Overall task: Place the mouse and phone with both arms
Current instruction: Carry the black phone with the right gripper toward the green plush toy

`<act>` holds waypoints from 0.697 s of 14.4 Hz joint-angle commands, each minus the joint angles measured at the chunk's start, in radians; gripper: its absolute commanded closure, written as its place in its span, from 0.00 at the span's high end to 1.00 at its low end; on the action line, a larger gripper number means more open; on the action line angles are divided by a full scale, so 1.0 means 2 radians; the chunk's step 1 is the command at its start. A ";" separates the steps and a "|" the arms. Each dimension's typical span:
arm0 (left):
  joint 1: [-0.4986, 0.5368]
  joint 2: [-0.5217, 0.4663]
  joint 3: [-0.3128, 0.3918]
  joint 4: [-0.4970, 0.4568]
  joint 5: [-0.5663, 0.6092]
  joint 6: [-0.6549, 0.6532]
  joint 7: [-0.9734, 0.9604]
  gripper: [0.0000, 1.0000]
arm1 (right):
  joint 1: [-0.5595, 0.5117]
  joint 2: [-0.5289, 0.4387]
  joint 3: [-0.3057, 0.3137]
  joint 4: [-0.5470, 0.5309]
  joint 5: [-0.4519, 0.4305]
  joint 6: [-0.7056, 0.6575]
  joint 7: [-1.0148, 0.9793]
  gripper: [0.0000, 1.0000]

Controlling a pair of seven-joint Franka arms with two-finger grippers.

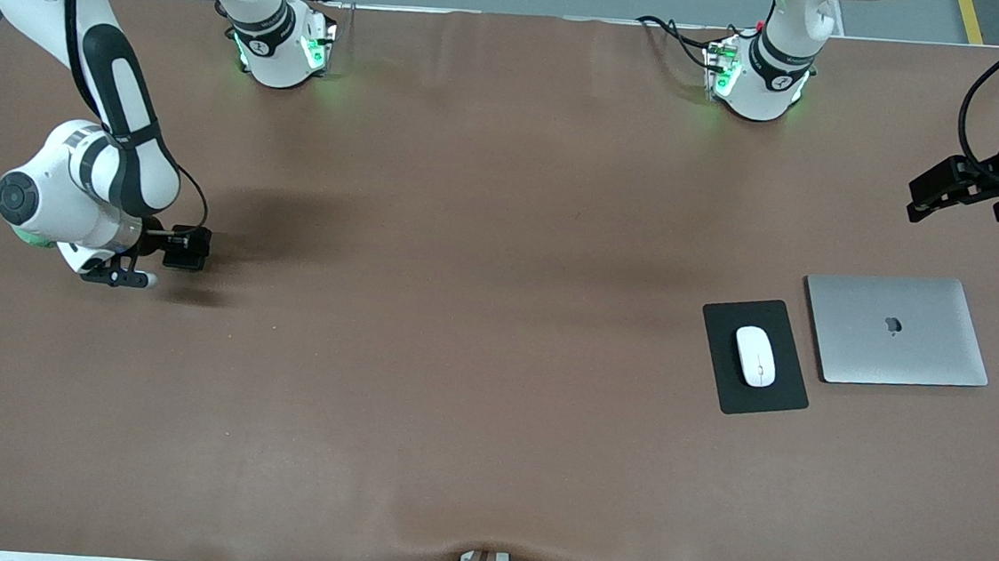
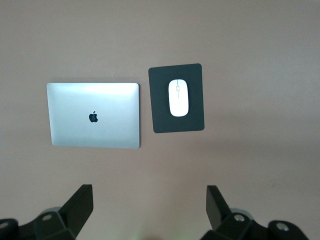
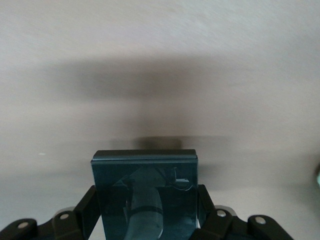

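Note:
The white mouse [image 1: 755, 355] [image 2: 178, 97] lies on a black mouse pad [image 1: 762, 399] [image 2: 162, 117] toward the left arm's end of the table. My left gripper [image 1: 934, 197] [image 2: 149, 200] hangs open and empty over bare table at that end, apart from the mouse. My right gripper [image 1: 170, 247] [image 3: 145, 212] is shut on the phone [image 1: 188, 247] [image 3: 145, 185], a black glossy slab clamped between both fingers [image 3: 85, 210]. It hovers low over bare table at the right arm's end, with its shadow just under it.
A shut silver laptop [image 1: 897, 330] [image 2: 93, 115] lies flat beside the mouse pad, toward the left arm's end. The brown table [image 1: 461, 313] stretches wide between the two arms. Cables run by the left arm's base [image 1: 761, 78].

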 commanded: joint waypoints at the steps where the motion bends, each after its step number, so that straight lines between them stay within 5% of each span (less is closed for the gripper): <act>1: 0.003 -0.005 0.004 0.009 -0.002 -0.010 0.001 1.00 | -0.009 -0.021 0.006 -0.046 -0.007 0.047 -0.009 0.00; 3: 0.002 -0.005 0.003 0.009 -0.002 -0.010 0.000 1.00 | -0.008 -0.018 0.006 -0.049 -0.007 0.055 -0.008 0.00; 4: 0.002 -0.005 0.003 0.009 -0.002 -0.010 0.002 1.00 | -0.007 -0.018 0.006 -0.047 -0.007 0.053 -0.008 0.11; 5: 0.002 -0.005 0.004 0.008 -0.001 -0.011 0.003 1.00 | -0.008 -0.018 0.006 -0.046 -0.007 0.050 -0.008 0.84; 6: 0.002 -0.004 0.003 0.008 -0.001 -0.011 0.004 1.00 | -0.008 -0.019 0.006 -0.043 -0.007 0.045 -0.008 1.00; 10: 0.002 0.000 0.003 0.020 -0.007 -0.010 0.003 1.00 | -0.007 -0.020 0.006 0.035 -0.007 -0.044 -0.008 1.00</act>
